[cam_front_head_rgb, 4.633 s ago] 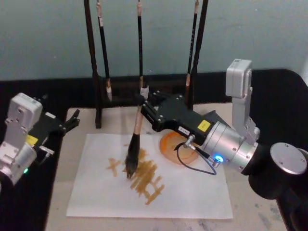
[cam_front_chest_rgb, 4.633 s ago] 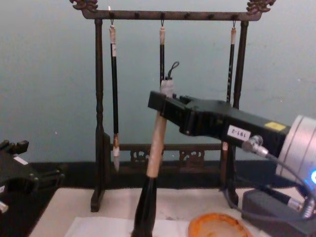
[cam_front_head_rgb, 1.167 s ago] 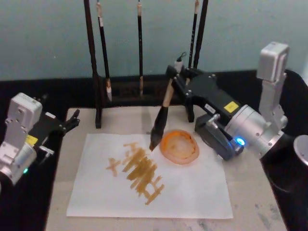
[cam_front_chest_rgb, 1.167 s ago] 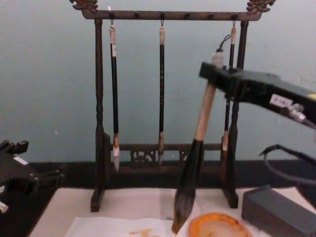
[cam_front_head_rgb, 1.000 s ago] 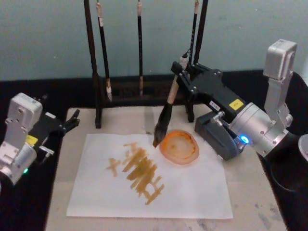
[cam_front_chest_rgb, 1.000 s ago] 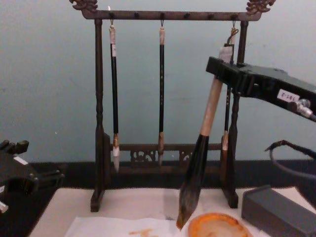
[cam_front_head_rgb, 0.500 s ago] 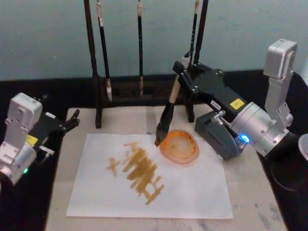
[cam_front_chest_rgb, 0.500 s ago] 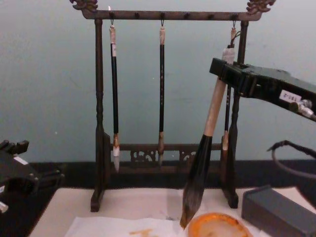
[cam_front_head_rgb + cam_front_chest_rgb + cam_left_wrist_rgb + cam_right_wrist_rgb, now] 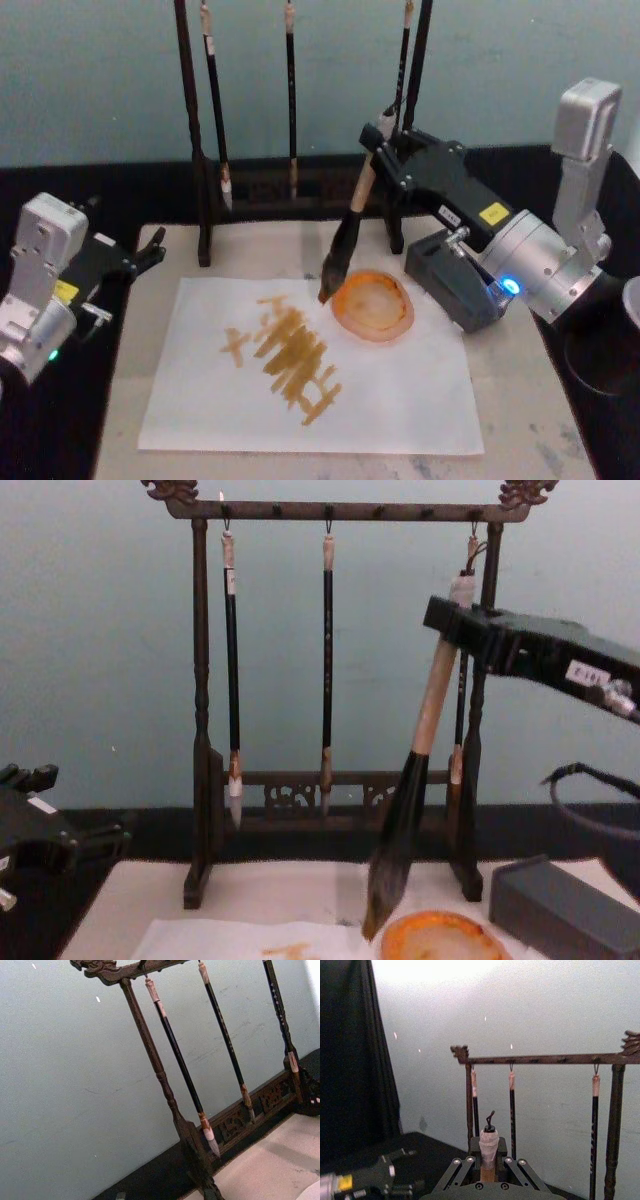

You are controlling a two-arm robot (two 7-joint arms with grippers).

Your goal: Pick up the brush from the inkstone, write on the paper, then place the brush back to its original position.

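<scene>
Orange inkstone [image 9: 373, 305] rim beside brush [image 9: 345, 245] tip; right fingers [image 9: 383, 145] clamping; left fingers [image 9: 150, 245] idle

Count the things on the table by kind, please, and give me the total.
Dark wooden brush rack: 1
Thin black brushes hanging on it: 3
Thick tan-and-black calligraphy brush, held by the right gripper: 1
Round orange inkstone dish: 1
White paper sheet with ochre strokes: 1
Grey rectangular block: 1
Beige mat under the paper: 1
Total: 9
</scene>
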